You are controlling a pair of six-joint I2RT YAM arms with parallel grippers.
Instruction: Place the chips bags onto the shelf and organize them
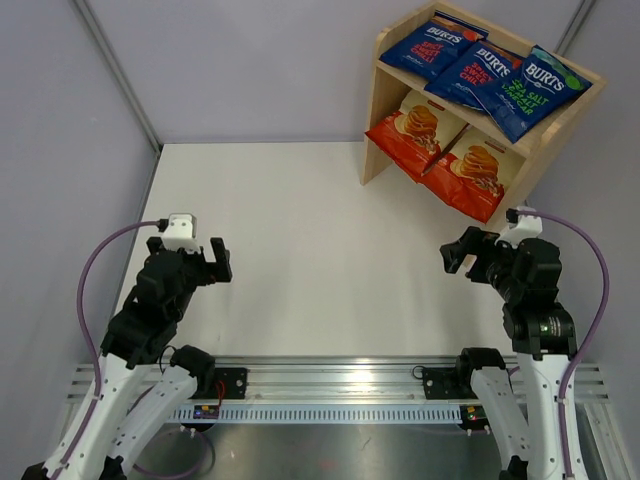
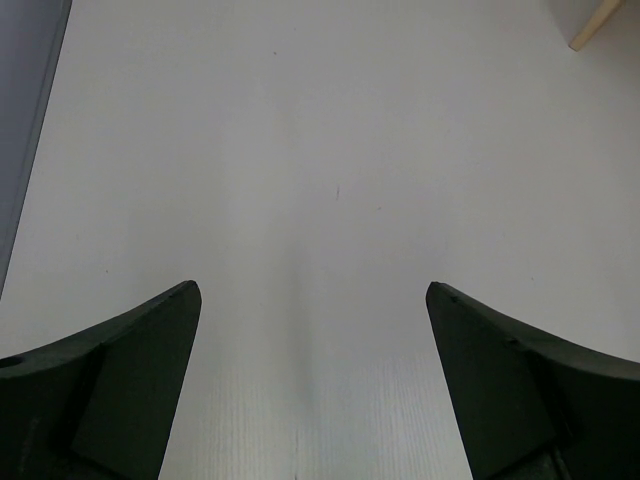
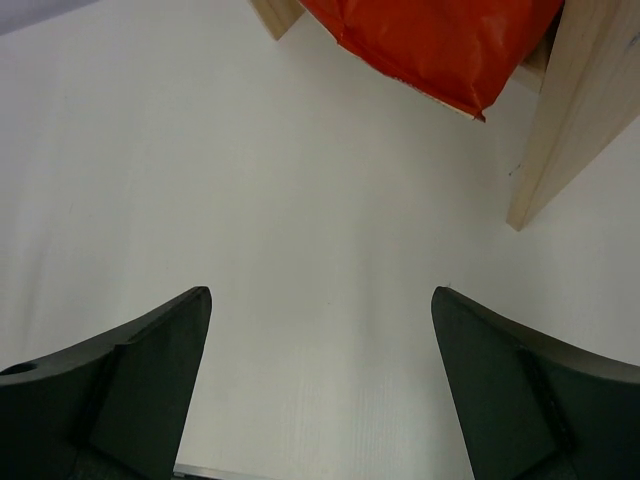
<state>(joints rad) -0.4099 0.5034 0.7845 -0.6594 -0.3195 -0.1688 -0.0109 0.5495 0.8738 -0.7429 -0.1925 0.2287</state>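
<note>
White surface (image 1: 300,250) carries the shelf (image 1: 379,112) at one o'clock, and all five chips bags (image 1: 470,172) sit on it: three blue Burts bags (image 1: 485,72) on top, two red Cassava bags (image 1: 415,132) below. You have, I judge, little left but tidying. Your left gripper (image 1: 220,260) and right gripper (image 1: 450,256) hang spread, empty, at nine and three o'clock.

Pale wood shelf (image 1: 541,150); three dark blue bags (image 1: 478,72) with white logos, one seemingly green-lettered; two orange-red bags (image 1: 472,172) with cream tops; white surface (image 1: 300,250)
</note>
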